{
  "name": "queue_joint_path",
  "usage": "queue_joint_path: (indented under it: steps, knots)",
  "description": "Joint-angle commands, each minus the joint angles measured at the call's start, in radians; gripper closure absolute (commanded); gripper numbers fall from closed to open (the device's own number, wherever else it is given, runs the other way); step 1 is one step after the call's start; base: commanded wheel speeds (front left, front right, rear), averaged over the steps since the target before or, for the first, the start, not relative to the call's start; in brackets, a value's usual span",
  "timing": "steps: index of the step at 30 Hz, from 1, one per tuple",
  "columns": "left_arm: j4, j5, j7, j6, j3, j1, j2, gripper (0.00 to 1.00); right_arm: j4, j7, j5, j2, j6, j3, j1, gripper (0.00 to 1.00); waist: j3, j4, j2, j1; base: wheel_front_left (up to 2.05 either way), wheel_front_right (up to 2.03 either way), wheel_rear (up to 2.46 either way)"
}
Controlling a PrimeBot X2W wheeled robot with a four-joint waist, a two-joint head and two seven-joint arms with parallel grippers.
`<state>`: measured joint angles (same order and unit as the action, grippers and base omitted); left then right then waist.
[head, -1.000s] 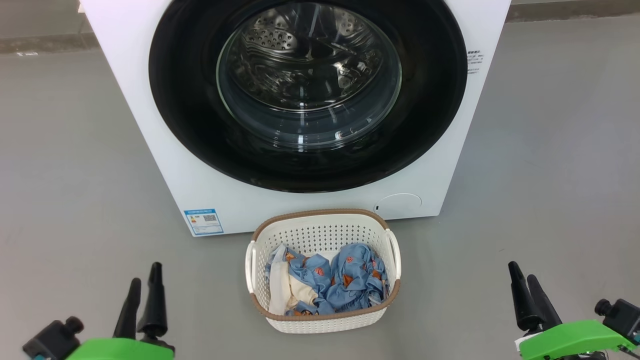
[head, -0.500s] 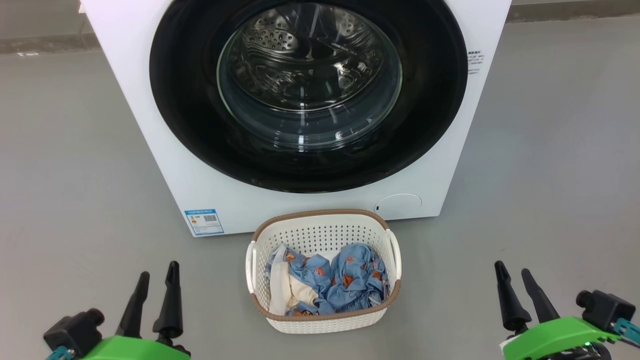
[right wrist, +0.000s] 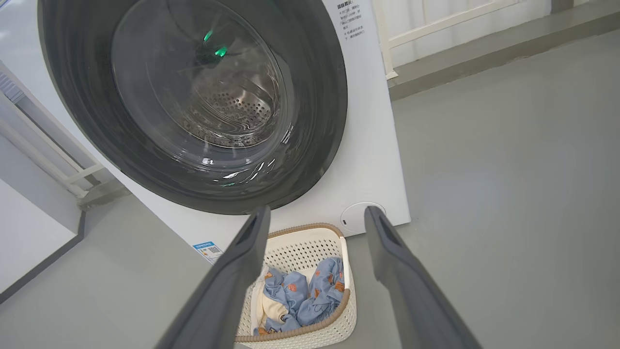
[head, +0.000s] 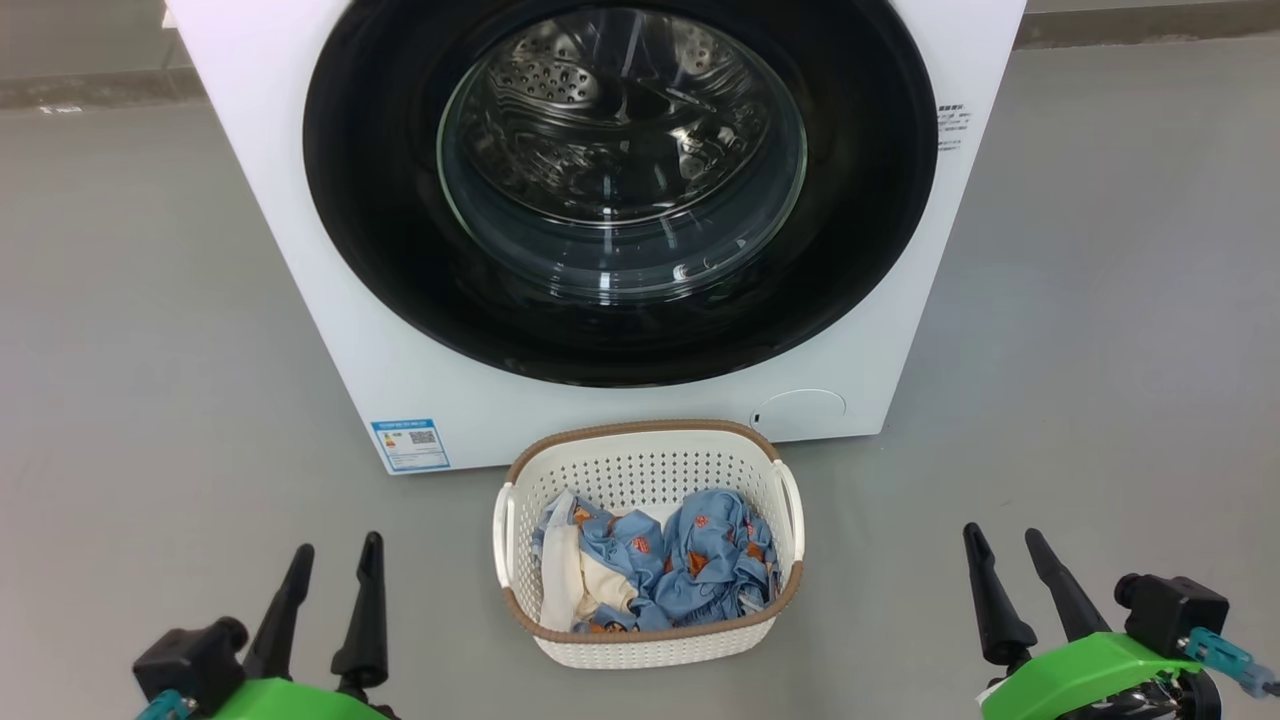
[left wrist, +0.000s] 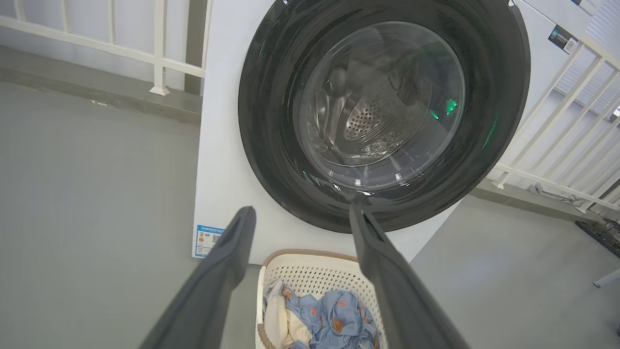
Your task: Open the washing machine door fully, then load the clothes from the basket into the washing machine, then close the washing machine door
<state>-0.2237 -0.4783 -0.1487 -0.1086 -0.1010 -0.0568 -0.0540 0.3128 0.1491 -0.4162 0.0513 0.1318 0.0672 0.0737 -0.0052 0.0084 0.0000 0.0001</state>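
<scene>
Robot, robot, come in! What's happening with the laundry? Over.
Left gripper and right gripper open, empty. Washing machine door shut; clothes in basket. Basket sits close before the door.

A smooth grey floor (head: 150, 350) spreads all around. Along its far edge runs a low grey kerb (head: 90, 88), with a small white scrap (head: 58, 108) lying just beside it. In the left wrist view 1 white railing (left wrist: 160, 48) stands with its foot on the kerb, and a 2nd railing (left wrist: 557, 145) slants at the right, a dark mat (left wrist: 600, 235) on the floor near its end.
</scene>
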Motion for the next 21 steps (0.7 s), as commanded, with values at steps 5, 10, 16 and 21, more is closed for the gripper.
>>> queue_joint_path:
  steps: [5,10,16,21]
  knots:
    - [0.009,0.085,-0.029,0.008,0.011,-0.045,-0.018,0.00,-0.019,0.029,0.100,0.001,-0.001,-0.034,0.051,0.00,-0.002,0.000,0.0000,0.0000,0.00,0.00,0.00]
    - [0.001,0.121,-0.041,0.008,0.007,-0.047,-0.017,0.00,-0.018,0.040,0.148,0.000,-0.001,-0.038,0.052,0.00,-0.004,0.000,0.0000,0.0000,0.00,0.00,0.00]
    - [-0.004,0.181,-0.059,0.008,0.003,-0.052,-0.016,0.00,-0.018,0.058,0.216,-0.001,-0.001,-0.042,0.056,0.00,-0.004,0.000,0.0000,0.0000,0.00,0.00,0.00]
    - [-0.013,0.235,-0.074,0.011,0.001,-0.056,-0.015,0.00,-0.015,0.072,0.271,-0.001,-0.001,-0.047,0.059,0.00,-0.006,0.000,0.0000,0.0000,0.00,0.00,0.00]
